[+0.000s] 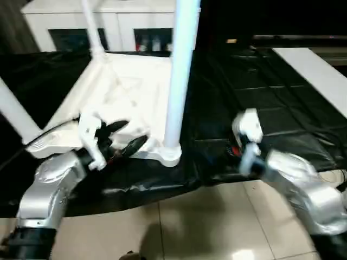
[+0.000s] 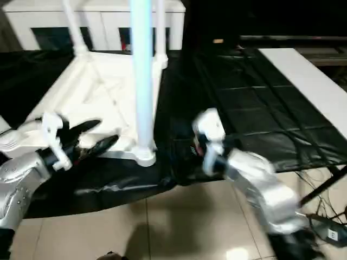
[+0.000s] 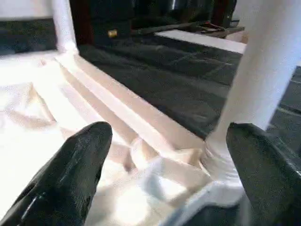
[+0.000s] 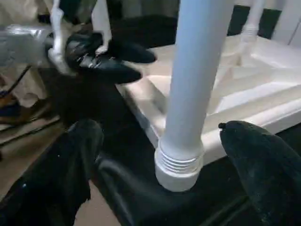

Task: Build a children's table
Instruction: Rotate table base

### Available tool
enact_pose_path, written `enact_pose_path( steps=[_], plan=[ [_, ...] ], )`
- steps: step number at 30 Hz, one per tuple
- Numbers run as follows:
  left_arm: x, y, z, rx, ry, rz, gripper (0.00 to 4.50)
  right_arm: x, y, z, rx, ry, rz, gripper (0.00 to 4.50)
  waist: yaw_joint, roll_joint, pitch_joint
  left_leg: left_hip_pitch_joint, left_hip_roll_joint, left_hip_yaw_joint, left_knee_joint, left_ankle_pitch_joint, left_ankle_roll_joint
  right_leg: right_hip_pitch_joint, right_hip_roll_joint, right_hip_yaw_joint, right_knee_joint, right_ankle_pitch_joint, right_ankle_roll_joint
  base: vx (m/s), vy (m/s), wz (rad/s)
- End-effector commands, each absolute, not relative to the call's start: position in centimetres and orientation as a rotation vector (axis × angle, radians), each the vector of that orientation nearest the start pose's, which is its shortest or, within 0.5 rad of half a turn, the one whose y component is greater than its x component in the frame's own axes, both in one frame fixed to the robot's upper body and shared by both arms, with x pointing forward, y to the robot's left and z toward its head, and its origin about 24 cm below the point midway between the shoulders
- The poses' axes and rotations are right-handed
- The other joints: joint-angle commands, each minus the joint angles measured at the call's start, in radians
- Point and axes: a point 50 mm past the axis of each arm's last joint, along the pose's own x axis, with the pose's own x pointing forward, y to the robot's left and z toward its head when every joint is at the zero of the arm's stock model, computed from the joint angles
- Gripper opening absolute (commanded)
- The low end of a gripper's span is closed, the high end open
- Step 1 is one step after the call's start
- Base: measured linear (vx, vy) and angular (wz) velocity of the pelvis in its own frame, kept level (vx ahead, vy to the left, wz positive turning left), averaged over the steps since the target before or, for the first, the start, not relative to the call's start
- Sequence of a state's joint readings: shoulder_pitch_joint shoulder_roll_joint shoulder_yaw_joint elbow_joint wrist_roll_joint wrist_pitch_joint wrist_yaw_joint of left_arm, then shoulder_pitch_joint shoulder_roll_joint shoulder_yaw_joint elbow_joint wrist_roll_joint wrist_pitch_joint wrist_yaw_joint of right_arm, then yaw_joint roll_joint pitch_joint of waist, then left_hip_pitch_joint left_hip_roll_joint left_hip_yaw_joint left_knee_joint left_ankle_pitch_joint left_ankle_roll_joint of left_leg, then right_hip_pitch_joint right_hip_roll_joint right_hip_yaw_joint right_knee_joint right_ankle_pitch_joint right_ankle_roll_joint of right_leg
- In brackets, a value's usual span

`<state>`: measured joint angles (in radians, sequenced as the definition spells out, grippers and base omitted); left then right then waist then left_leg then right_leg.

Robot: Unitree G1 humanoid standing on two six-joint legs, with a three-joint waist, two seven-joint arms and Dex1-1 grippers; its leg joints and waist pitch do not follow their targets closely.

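Right wrist view: spread-jawed right gripper (image 4: 160,174) faces the near leg (image 4: 197,80) in its corner socket (image 4: 179,170); approach squarely, while the left gripper (image 1: 126,135), jaws also spread, should steady the upturned tabletop (image 1: 122,92).

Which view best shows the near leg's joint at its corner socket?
Right wrist view: the near leg meets its ribbed socket close up, unblocked. The left wrist view shows the joint partly behind a finger. The eye views show the leg without its upper end, but the socket is small.

children's table (image 1: 124,92): white | work table (image 1: 260,108): black | floor (image 1: 217,227): beige tiles
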<state>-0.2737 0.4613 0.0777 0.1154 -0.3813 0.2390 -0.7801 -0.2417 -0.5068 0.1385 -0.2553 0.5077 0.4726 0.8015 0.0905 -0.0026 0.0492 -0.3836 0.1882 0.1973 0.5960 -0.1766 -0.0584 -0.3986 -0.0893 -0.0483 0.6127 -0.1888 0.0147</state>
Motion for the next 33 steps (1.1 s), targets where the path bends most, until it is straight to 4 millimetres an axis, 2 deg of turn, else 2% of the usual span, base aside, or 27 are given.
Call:
enact_pose_path(
  steps=[1,2,3,5,6,8,9,10,11,12,13,14,15,17,18,20,22,23,24,26,28,29,31,32,33],
  plan=[
    [29.0,20.0,10.8,0.026,0.025,-0.761,4.42,25.1,-13.5,12.1,-0.008,0.123,1.195,4.50,0.002,0.006,-0.059,0.026,0.041,-0.023,-0.083,-0.301,-0.017,0.033,-0.049,0.039,-0.071,-0.217,-0.161,0.000,0.000,0.00],
    [28.6,19.6,10.9,0.018,0.025,-0.785,4.42,24.8,-13.3,11.7,0.008,0.162,1.239,4.50,0.003,0.008,-0.057,0.024,0.042,-0.024,-0.084,-0.306,-0.016,0.034,-0.051,0.039,-0.072,-0.234,-0.166,0.000,0.000,0.00],
    [27.4,19.1,10.7,0.041,0.055,-0.872,4.42,24.3,-12.6,11.0,0.017,0.209,1.318,4.50,0.004,0.028,-0.059,0.025,0.043,-0.028,-0.082,-0.308,-0.020,0.033,-0.052,0.039,-0.070,-0.232,-0.171,0.000,0.000,0.00],
    [26.6,18.9,10.2,0.065,0.087,-0.906,4.42,24.4,-11.9,10.0,0.044,0.243,1.338,4.50,-0.007,0.016,-0.056,0.011,0.040,-0.029,-0.087,-0.291,-0.013,0.040,-0.046,0.036,-0.070,-0.214,-0.170,0.000,0.000,0.00],
    [26.5,18.9,10.2,0.068,0.091,-0.909,4.42,24.5,-11.8,9.9,0.048,0.247,1.340,4.50,-0.008,0.018,-0.058,0.021,0.039,-0.024,-0.081,-0.310,-0.014,0.030,-0.046,0.039,-0.075,-0.245,-0.171,0.000,0.000,0.00],
    [26.4,19.0,10.0,0.052,0.095,-0.904,4.42,24.9,-11.4,9.1,0.046,0.266,1.326,4.50,-0.007,0.016,-0.061,0.021,0.038,-0.024,-0.078,-0.297,-0.016,0.030,-0.046,0.040,-0.072,-0.240,-0.178,0.000,0.000,0.00],
    [26.7,19.3,9.9,0.069,0.099,-0.890,4.42,25.8,-10.6,8.2,0.025,0.276,1.299,4.50,-0.008,0.009,-0.057,0.020,0.038,-0.022,-0.080,-0.307,-0.019,0.027,-0.044,0.040,-0.079,-0.273,-0.175,0.000,0.000,0.00],
    [27.1,19.7,9.9,0.074,0.100,-0.879,4.42,27.1,-9.7,7.2,-0.009,0.290,1.234,4.50,-0.013,0.012,-0.054,0.021,0.035,-0.023,-0.079,-0.327,-0.031,0.018,-0.046,0.039,-0.077,-0.320,-0.180,0.000,0.000,0.00],
    [27.2,19.7,9.9,0.075,0.100,-0.877,4.42,27.4,-9.5,7.0,-0.017,0.293,1.220,4.50,-0.016,0.009,-0.054,0.020,0.034,-0.024,-0.081,-0.334,-0.041,0.021,-0.045,0.037,-0.080,-0.345,-0.174,0.000,0.000,0.00],
    [27.5,20.0,10.3,0.096,0.092,-0.866,4.42,28.0,-8.7,7.1,-0.007,0.269,1.208,4.50,-0.016,0.000,-0.056,0.027,0.036,-0.023,-0.080,-0.341,-0.049,0.017,-0.045,0.039,-0.083,-0.361,-0.167,0.000,0.000,0.00],
    [27.8,20.0,10.5,0.108,0.086,-0.860,4.42,28.4,-8.2,7.2,0.006,0.250,1.206,4.50,-0.014,0.008,-0.056,0.030,0.038,-0.025,-0.081,-0.347,-0.052,0.015,-0.046,0.041,-0.080,-0.352,-0.167,0.000,0.000,0.00],
    [27.9,20.1,10.8,0.113,0.087,-0.856,4.42,28.8,-7.7,7.3,0.028,0.249,1.203,4.50,-0.015,-0.004,-0.055,0.028,0.040,-0.026,-0.085,-0.340,-0.051,0.021,-0.042,0.040,-0.078,-0.335,-0.160,0.000,0.000,0.00],
    [28.1,20.1,10.9,0.125,0.090,-0.846,4.42,29.3,-7.1,7.2,0.046,0.250,1.207,4.50,-0.012,-0.008,-0.056,0.029,0.041,-0.025,-0.084,-0.335,-0.049,0.019,-0.043,0.041,-0.074,-0.327,-0.162,0.000,0.000,0.00],
    [28.2,20.1,11.0,0.129,0.095,-0.840,4.42,29.6,-6.6,7.0,0.057,0.265,1.211,4.50,-0.013,0.000,-0.055,0.029,0.040,-0.026,-0.085,-0.340,-0.053,0.017,-0.044,0.041,-0.070,-0.328,-0.171,0.000,0.000,0.00],
    [28.4,20.0,10.9,0.135,0.098,-0.823,4.42,29.8,-6.1,6.8,0.057,0.277,1.220,4.50,-0.014,0.003,-0.052,0.030,0.041,-0.027,-0.088,-0.357,-0.065,0.016,-0.042,0.042,-0.072,-0.319,-0.164,0.000,0.000,0.00],
    [29.0,19.8,10.7,0.154,0.096,-0.767,4.42,30.1,-5.5,6.2,0.042,0.300,1.244,4.50,-0.013,-0.009,-0.057,0.030,0.040,-0.027,-0.087,-0.360,-0.067,0.018,-0.043,0.042,-0.069,-0.315,-0.158,0.000,0.000,0.00],
    [29.1,19.8,10.6,0.158,0.093,-0.755,4.42,30.1,-5.3,6.1,0.036,0.305,1.248,4.50,-0.014,-0.008,-0.056,0.030,0.040,-0.027,-0.088,-0.365,-0.072,0.018,-0.045,0.043,-0.073,-0.321,-0.153,0.000,0.000,0.00],
    [29.4,19.4,10.5,0.153,0.087,-0.734,4.42,30.5,-5.0,5.7,0.026,0.316,1.247,4.50,-0.015,-0.019,-0.057,0.029,0.041,-0.025,-0.087,-0.360,-0.069,0.019,-0.045,0.043,-0.073,-0.319,-0.153,0.000,0.000,0.00],
    [29.4,19.4,10.5,0.153,0.087,-0.734,4.42,30.5,-5.0,5.7,0.026,0.316,1.247,4.50,-0.014,-0.015,-0.057,0.029,0.041,-0.026,-0.087,-0.363,-0.069,0.017,-0.048,0.044,-0.073,-0.324,-0.158,0.000,0.000,0.00],
    [29.5,18.8,10.3,0.146,0.085,-0.743,4.42,31.5,-4.5,5.4,0.010,0.314,1.209,4.50,-0.020,-0.020,-0.055,0.023,0.040,-0.028,-0.088,-0.363,-0.071,0.019,-0.050,0.043,-0.071,-0.325,-0.167,0.000,0.000,0.00],
    [29.5,18.6,10.3,0.141,0.087,-0.751,4.42,31.9,-4.3,5.5,0.000,0.311,1.199,4.50,-0.021,-0.022,-0.055,0.029,0.041,-0.028,-0.087,-0.375,-0.071,0.016,-0.049,0.043,-0.075,-0.346,-0.164,0.000,0.000,0.00],
    [29.5,18.5,10.3,0.140,0.088,-0.752,4.42,31.8,-4.3,5.5,0.002,0.311,1.207,4.50,-0.024,-0.021,-0.055,0.028,0.041,-0.029,-0.087,-0.378,-0.070,0.016,-0.049,0.043,-0.074,-0.349,-0.165,0.000,0.000,0.00],
    [29.4,18.6,10.1,0.149,0.098,-0.749,4.42,31.3,-4.1,5.9,0.012,0.313,1.292,4.50,-0.024,-0.025,-0.056,0.028,0.042,-0.028,-0.087,-0.373,-0.062,0.019,-0.047,0.043,-0.071,-0.337,-0.162,0.000,0.000,0.00],
    [29.4,18.8,10.0,0.152,0.103,-0.745,4.42,31.0,-4.1,5.9,0.014,0.319,1.327,4.50,-0.024,-0.023,-0.055,0.028,0.043,-0.028,-0.087,-0.370,-0.061,0.019,-0.047,0.044,-0.072,-0.330,-0.162,0.000,0.000,0.00],
    [29.4,19.2,9.9,0.163,0.112,-0.729,4.42,30.3,-4.1,5.8,0.013,0.334,1.400,4.50,-0.022,-0.025,-0.056,0.029,0.044,-0.027,-0.087,-0.357,-0.055,0.019,-0.044,0.043,-0.071,-0.295,-0.166,0.000,0.000,0.00]
  ],
)
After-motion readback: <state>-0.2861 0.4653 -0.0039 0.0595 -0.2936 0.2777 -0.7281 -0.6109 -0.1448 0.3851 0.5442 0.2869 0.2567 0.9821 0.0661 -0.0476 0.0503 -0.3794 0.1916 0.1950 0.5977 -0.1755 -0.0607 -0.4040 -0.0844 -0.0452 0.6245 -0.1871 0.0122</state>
